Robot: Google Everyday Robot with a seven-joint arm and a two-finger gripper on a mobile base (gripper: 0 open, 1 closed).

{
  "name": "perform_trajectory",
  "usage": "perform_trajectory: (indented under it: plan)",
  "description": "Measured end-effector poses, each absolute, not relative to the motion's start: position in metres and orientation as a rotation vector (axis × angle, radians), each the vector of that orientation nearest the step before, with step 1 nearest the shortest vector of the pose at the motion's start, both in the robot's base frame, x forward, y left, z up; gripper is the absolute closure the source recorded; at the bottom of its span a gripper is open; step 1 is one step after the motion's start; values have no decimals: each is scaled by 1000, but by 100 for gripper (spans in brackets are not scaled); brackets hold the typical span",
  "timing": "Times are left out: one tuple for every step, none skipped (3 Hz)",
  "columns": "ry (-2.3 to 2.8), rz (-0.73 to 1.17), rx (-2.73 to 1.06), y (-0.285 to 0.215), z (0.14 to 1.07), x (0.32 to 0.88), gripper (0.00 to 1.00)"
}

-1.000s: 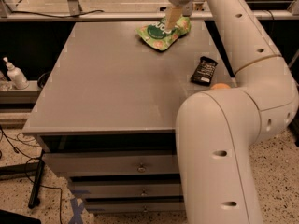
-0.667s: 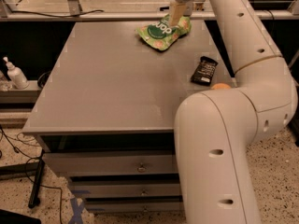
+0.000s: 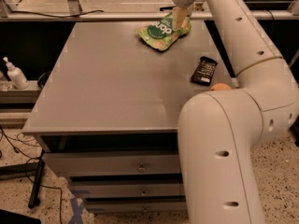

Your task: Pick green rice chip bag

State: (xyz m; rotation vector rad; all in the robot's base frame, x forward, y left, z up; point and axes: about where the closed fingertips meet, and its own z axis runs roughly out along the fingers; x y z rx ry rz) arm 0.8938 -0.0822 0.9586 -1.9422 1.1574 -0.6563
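Observation:
The green rice chip bag (image 3: pixel 161 33) lies at the far edge of the grey table (image 3: pixel 107 83), with its white "pop" lettering facing up. My gripper (image 3: pixel 180 18) hovers above the bag's upper right corner. Its pale fingers (image 3: pixel 179 17) are spread wide above the crinkled foil. The bag's left part rests on the table top. My white arm (image 3: pixel 243 50) runs from the lower right up to the far edge and hides the table's right side.
A small black wrapper (image 3: pixel 204 70) lies near the table's right edge. An orange (image 3: pixel 220 86) shows just behind my arm. A metal rail (image 3: pixel 93 16) runs behind the table. A white pump bottle (image 3: pixel 14 74) stands on a low shelf at the left. Drawers (image 3: pixel 112 164) are below.
The gripper has shifted slightly to the right above the bag's corner. The foil there has not changed. The rest of the bag stays in place.

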Motion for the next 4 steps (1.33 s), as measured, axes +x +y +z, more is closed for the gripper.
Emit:
perform_trajectory:
  plan:
    - [1073,-742,-1962,-79,952,901,0]
    - [992,-825,-2017,-77,936,900,0]
    - [966,-875,-2076,-83,917,896,0]
    - [965,-927,-2118,-88,910,900,0]
